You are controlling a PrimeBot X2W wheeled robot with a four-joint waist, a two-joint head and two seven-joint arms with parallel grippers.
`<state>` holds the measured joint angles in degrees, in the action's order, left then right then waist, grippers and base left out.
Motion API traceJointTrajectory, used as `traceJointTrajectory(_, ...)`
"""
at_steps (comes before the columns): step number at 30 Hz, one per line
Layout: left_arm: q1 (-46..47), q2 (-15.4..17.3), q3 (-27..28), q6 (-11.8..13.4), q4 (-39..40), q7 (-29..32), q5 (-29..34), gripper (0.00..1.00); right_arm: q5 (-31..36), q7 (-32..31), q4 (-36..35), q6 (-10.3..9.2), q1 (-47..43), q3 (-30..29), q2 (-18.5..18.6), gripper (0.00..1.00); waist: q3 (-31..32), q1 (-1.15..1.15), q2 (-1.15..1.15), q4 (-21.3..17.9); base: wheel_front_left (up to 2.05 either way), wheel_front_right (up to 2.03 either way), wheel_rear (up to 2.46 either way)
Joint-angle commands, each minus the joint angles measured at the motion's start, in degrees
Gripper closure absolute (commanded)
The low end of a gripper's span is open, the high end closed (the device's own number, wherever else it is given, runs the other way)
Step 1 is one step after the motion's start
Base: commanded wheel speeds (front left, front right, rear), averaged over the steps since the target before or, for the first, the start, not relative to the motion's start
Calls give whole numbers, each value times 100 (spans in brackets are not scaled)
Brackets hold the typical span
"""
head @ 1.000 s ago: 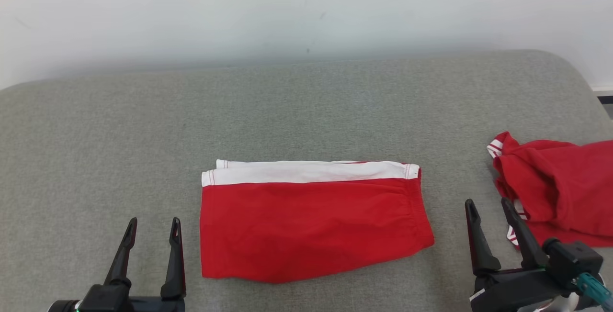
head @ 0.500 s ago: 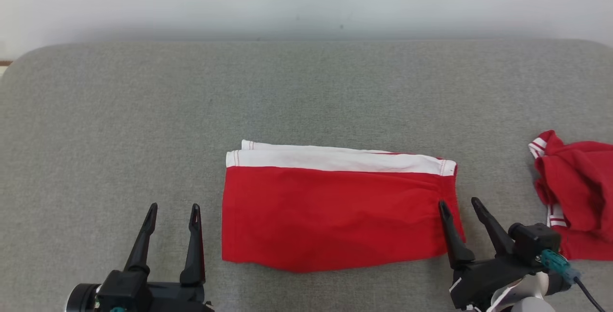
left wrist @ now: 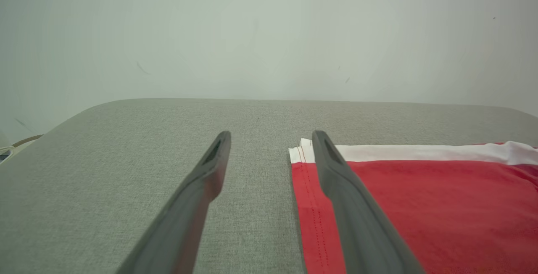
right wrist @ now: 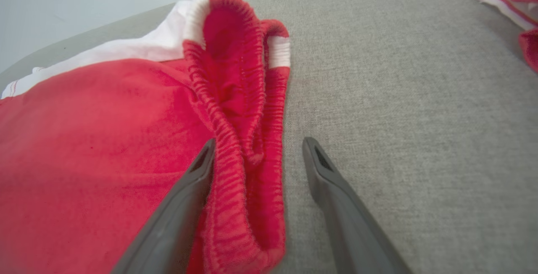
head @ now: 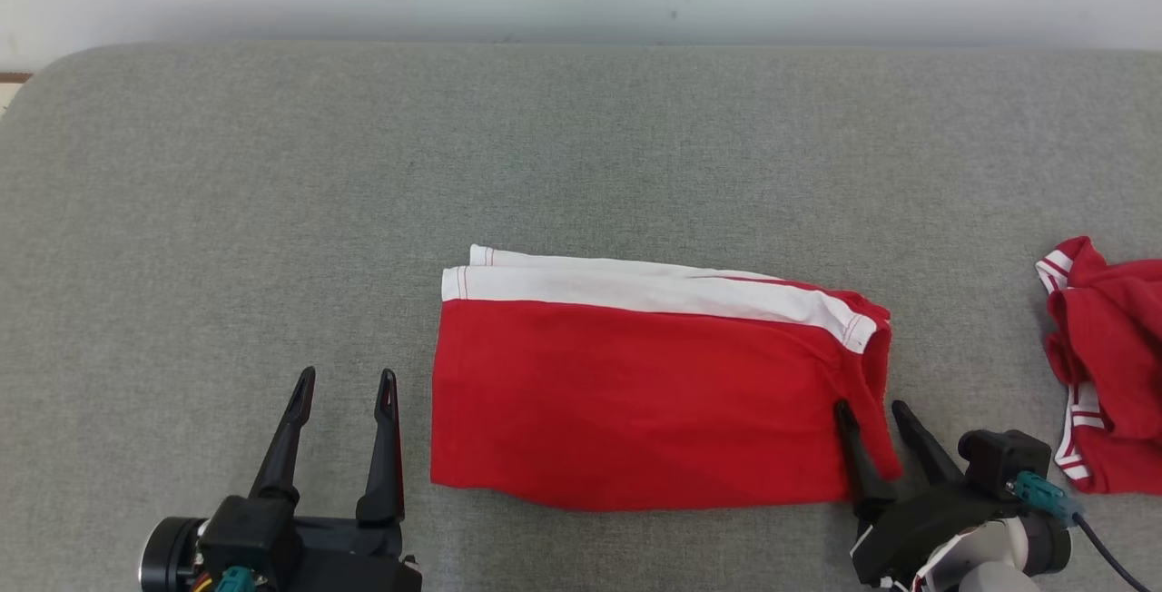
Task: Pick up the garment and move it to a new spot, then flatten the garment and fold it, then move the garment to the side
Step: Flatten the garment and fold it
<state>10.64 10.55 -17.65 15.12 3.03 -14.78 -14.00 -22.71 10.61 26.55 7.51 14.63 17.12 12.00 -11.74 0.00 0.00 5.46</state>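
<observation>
With the left gripper [head: 349, 374] and the right gripper [head: 871, 407] opened wide, the folded garment [head: 635, 392] is laid centrally on the grey cushion [head: 272, 165], and its fold could be undone if only one waistband layer is pinched.

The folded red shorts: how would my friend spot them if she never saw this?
Look at the big grey fabric surface. In its middle lies a flat, folded rectangle of red cloth. Unlike the crumpled red garment at the right edge, it is smooth, with one broad white band along its far side.
</observation>
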Motion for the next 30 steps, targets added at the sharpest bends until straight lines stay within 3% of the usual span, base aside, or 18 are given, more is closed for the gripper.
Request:
traceJointTrajectory(1, 57, 5, 25, -36, -26, -42, 62, 0, -121, -19, 108, -4, 34, 63, -34, 0, -21, 0, 0, -36, 0, 0, 0)
traceJointTrajectory(2, 68, 1, 34, -38, -33, -42, 72, 0, -246, -30, 173, -4, 82, 105, -52, 29, -28, 0, 0, -51, 0, 0, 0)
traceJointTrajectory(3, 82, -18, 45, -79, -42, -42, 91, 0, -420, -13, 247, -4, 178, 200, -35, 100, -37, 0, 0, -71, 0, 0, 0)
traceJointTrajectory(8, 60, -73, 93, -129, -34, -42, 155, 0, -938, 178, 229, -6, 216, 138, 207, 100, -46, 0, 0, -126, 0, 0, 0)
traceJointTrajectory(19, -3, -87, 208, -167, 0, -43, 205, 0, -1042, 322, -45, -5, -80, -372, 415, 100, -54, 0, 0, -395, 0, 0, 0)
traceJointTrajectory(22, 12, -75, 233, -192, -21, -32, 227, 0, -931, 229, -414, -5, -22, -223, 376, 100, -31, 0, 0, -487, 0, 0, 0)
traceJointTrajectory(30, 5, -128, 186, -273, -83, -32, 245, 0, -559, -620, -2195, -2, -151, 476, 7, 100, 39, 0, 0, -545, 0, 0, 0)
